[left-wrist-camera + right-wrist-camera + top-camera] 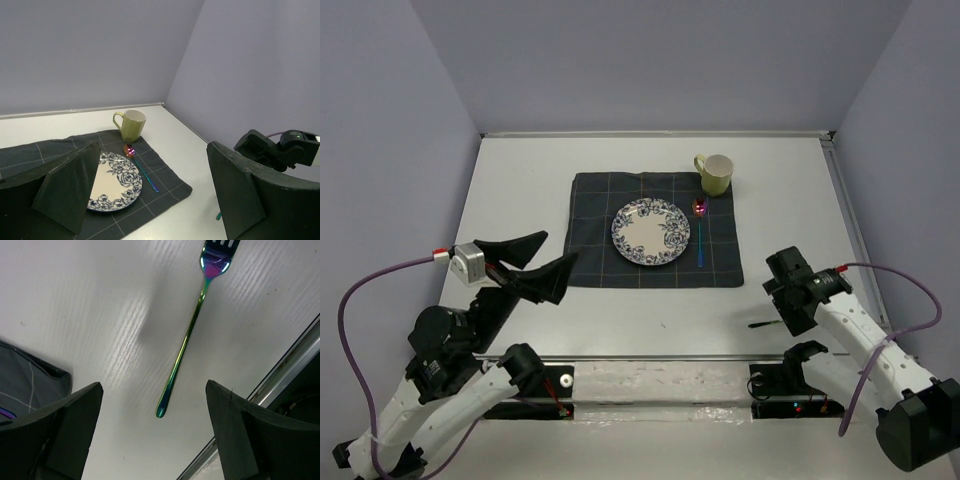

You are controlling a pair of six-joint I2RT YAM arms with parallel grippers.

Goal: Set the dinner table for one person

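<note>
- The tabletop (520, 180) lies flat directly beneath my right claw (152, 390).
- That claw hangs over it, fingers apart, gripping nothing; the fork (187, 337) lies loose on the white surface between them.
- My left claw (558, 248), also spread apart, hovers by the placemat's (610, 210) near left corner.

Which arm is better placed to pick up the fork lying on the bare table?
The right. The right claw, open, hovers just above the fork; the left claw is away at the placemat's other side.
</note>
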